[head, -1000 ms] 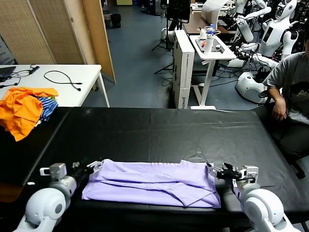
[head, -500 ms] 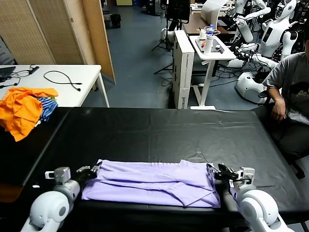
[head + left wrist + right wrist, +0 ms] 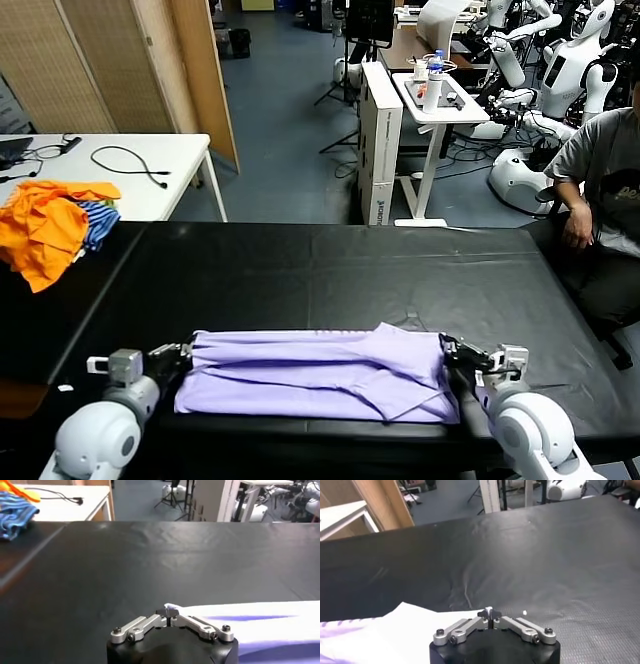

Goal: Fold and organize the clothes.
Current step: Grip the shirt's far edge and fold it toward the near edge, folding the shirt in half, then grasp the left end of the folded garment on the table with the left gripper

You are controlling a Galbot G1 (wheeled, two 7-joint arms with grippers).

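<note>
Between both grippers: T-shirt (image 3: 315,375), soft lavender cloth, folded into a long band on the matte black table (image 3: 330,270).
Left gripper (image 3: 181,353): clenched on the shirt's left edge.
Right gripper (image 3: 453,352): clenched on the right edge.
Far left: orange pile (image 3: 45,225), crumpled.

One lavender T-shirt (image 3: 318,375), two claws, left (image 3: 181,352) and right (image 3: 452,350), one orange garment pile (image 3: 50,225).

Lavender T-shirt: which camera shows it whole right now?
The head view: the lavender T-shirt lies fully visible on the black table, pinched by the left gripper and right gripper. Each wrist view shows only the corner nearest its own gripper.
</note>
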